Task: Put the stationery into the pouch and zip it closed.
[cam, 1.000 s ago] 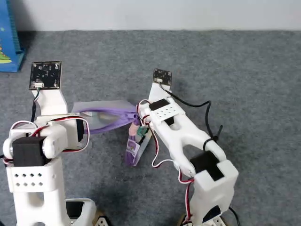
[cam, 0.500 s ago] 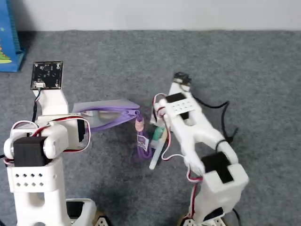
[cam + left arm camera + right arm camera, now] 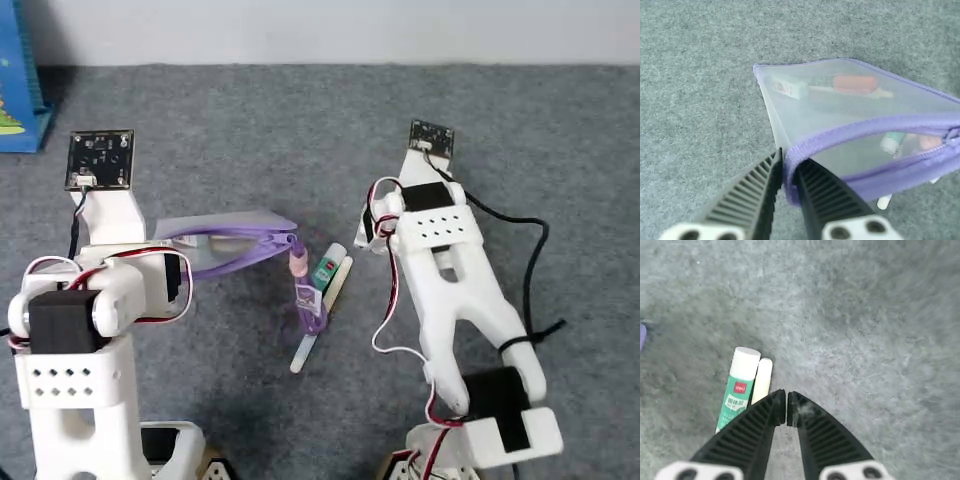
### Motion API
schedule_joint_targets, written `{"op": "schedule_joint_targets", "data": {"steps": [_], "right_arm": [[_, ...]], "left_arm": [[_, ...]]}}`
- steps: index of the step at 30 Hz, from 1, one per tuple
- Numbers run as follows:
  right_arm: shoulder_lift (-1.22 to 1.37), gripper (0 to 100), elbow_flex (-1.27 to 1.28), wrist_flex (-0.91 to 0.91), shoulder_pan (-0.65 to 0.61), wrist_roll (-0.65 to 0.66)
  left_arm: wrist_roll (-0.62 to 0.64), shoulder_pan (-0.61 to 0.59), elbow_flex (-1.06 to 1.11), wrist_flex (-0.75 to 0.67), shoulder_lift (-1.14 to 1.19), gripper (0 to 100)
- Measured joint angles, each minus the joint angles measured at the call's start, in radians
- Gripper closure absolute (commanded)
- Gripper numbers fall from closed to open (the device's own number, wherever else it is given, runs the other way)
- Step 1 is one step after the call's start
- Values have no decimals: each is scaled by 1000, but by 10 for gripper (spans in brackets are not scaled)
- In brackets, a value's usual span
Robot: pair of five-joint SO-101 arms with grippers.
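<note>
left gripper [image 3: 787, 176] pinches the left end of the purple mesh pouch [image 3: 855, 115]. right gripper [image 3: 786, 409], fingers almost together on nothing, hangs by the glue stick [image 3: 739, 386] lying right of the pouch mouth. since it touches a white stick [image 3: 761, 380], a grab could roll it or lift both.

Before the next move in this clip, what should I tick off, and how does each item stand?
1. Left claw clamped on the pouch edge: ok.
2. Right claw carrying nothing: ok, it is shut and bare.
3. Right claw open for a pick: not ok.
4. All stationery inside the pouch: not ok; the glue stick and cream stick lie on the carpet beside it.
5. Pouch mouth open wide enough: cannot tell.
</note>
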Motion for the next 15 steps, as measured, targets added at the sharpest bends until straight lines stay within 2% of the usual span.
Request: {"op": "schedule_joint_targets", "data": {"steps": [7, 9, 13, 15], "right_arm": [[-9, 984, 0, 18, -34, 0], [17, 938, 0, -12, -77, -8], [91, 779, 0, -109, -150, -64], [124, 754, 0, -146, -183, -77]], "left_arm": [[0, 0, 0, 0, 0, 988], [0, 0, 0, 0, 0, 988], [0, 0, 0, 0, 0, 988], [0, 0, 0, 0, 0, 988]]}}
